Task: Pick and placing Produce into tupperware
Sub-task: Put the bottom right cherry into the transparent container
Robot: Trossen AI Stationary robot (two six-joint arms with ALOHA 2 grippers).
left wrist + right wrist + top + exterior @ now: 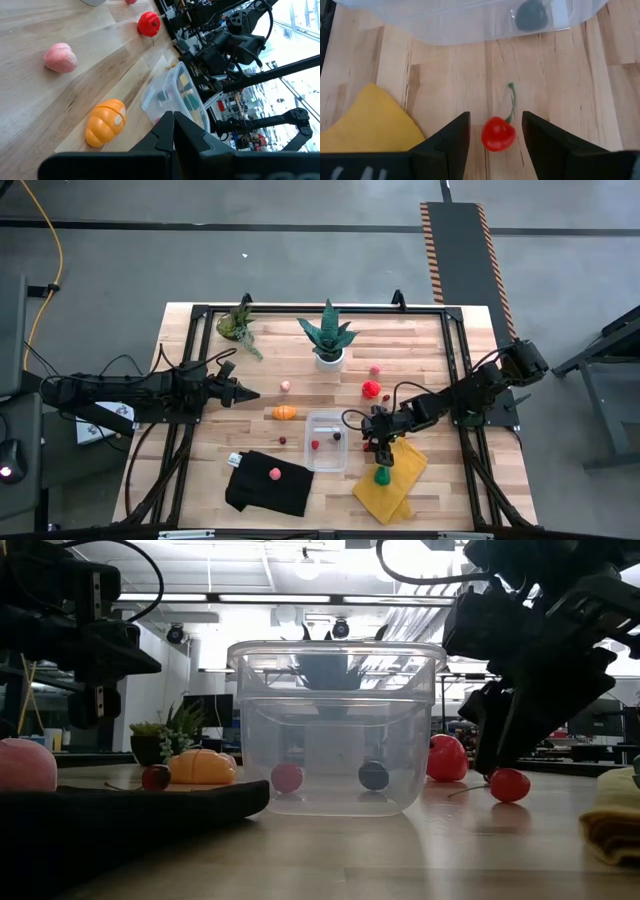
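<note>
Your right gripper (491, 131) hangs low over the table (200, 470), just beside the tupperware (327, 440) on the side toward the yellow cloth (392, 480). The right arm reaches in from the table's right edge, bent at the elbow, wrist pitched down. Its jaws stand open, one on either side of a red cherry (498, 133) that lies on the wood; in the right wrist view neither finger touches it, and its green stem points toward the tupperware wall.

The tupperware sits upright on the table, between the black cloth (268, 485) and the yellow cloth. Inside it you see a small pink-red piece (287, 777) and a dark blue-grey piece (373, 775), both on the floor of the container.

Your left gripper (243, 393) waits well apart from the tupperware, on the far side of the orange piece (284, 413). The left arm lies stretched nearly level from the table's left edge, jaws closed and holding nothing.

Other produce relative to the tupperware: a pink piece (285, 386) beyond the orange one, a red tomato-like piece (372, 389) near the far right corner, a small pink-red piece (375, 370) beyond that, a green piece (382, 475) on the yellow cloth, a pink piece (274, 473) on the black cloth, and a small dark red piece (283, 441) just beside the container's left wall.

Two potted plants (328, 340) stand at the far side of the table.
</note>
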